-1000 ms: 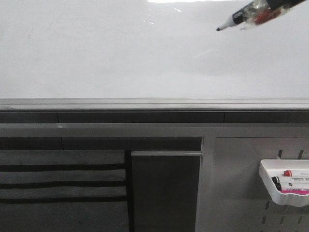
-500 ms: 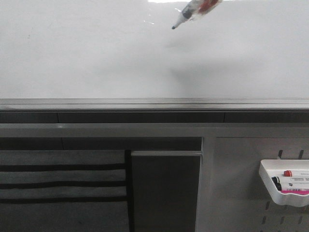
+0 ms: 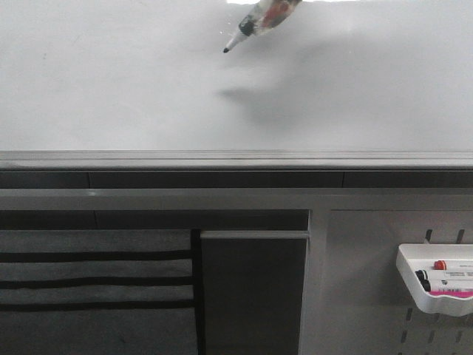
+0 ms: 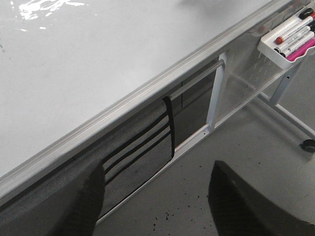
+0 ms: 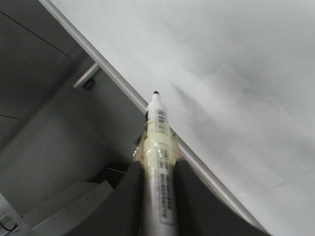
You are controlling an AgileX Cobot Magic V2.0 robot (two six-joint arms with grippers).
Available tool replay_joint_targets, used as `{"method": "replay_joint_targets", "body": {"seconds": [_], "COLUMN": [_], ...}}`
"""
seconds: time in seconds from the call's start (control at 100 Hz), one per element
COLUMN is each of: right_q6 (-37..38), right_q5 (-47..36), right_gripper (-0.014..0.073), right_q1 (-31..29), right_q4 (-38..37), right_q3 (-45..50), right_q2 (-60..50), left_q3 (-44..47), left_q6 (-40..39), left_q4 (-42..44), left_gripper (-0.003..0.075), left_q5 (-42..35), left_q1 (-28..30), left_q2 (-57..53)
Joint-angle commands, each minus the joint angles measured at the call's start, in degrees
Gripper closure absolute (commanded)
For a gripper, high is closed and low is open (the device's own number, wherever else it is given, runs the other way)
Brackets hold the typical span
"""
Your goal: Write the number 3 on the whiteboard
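Now my right gripper, clamped on the marker, has swung it left over the still-blank whiteboard, nearing the start point.

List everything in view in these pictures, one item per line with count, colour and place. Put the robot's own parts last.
whiteboard: one, glossy white with a grey edge rail, fills the upper front view; no mark visible on it.
marker: one, clear and white barrel with black tip, over the board's upper middle, tip pointing down-left; contact with the board cannot be told.
fabric pocket: one, grey with black stripes, hanging below the rail at left.
perforated panel: one, light grey, below the rail at right.
tray: one, white, hung on the panel, holding several markers.
floor: grey, beneath the stand.
left gripper: one, black, open, off the board's edge.
right gripper: one, black, shut on the marker.
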Motion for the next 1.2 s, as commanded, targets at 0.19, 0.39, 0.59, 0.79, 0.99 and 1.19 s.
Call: {"method": "replay_joint_targets", "body": {"seconds": [0.19,0.39,0.59,0.79,0.99,1.19], "right_q6": [-8.95,-14.68,-15.66,-15.55,-12.91,-7.12], "right_q5": [-2.47,-10.9,-12.51,-15.28,-14.82,-15.88], "right_gripper": [0.0554,0.0554,0.0554,0.0554,0.0554,0.0554], "right_q1": [-0.53,0.55,0.55,-1.35,-2.65,1.81], "right_q4": [9.29,15.7,15.32,14.86,11.08,-1.47], "right_q3": [3.32,12.07,17.64,16.06,11.04,9.88], "right_q2": [-2.61,-6.97,-9.62,-9.64,-9.64,-9.41], "left_q3": [-1.56,-1.56,-1.56,-1.56,-1.56,-1.56], "left_q6": [-0.1,-0.1,-0.1,-0.1,-0.1,-0.1], "left_q4": [-2.2,-2.2,-2.2,-2.2,-2.2,-2.2], "left_gripper": [0.0307,0.0324,0.0325,0.0325,0.0326,0.0336], "left_q5": [-3.57,-3.57,-3.67,-3.71,-3.71,-3.71], "left_q1": [-0.61,-0.61,-0.61,-0.61,-0.61,-0.61], "left_q2": [-0.12,-0.12,-0.12,-0.12,-0.12,-0.12]}}
